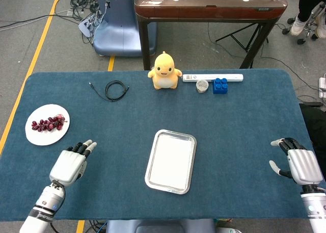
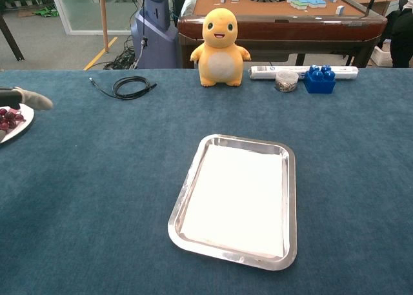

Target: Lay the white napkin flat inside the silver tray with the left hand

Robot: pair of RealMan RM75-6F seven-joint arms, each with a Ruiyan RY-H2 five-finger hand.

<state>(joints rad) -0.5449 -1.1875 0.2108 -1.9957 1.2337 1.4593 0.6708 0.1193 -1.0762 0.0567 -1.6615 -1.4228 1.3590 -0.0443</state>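
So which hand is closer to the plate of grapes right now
The left. The left hand sits just in front of the plate of grapes, near the table's left side, while the right hand is at the far right edge, beyond the silver tray.

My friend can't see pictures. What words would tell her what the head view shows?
A white napkin lies flat inside a silver tray in the middle of a blue table. The robot's left hand and right hand hover empty at the near corners. Farther back are a yellow plush toy, a black cable, and a plate of grapes.
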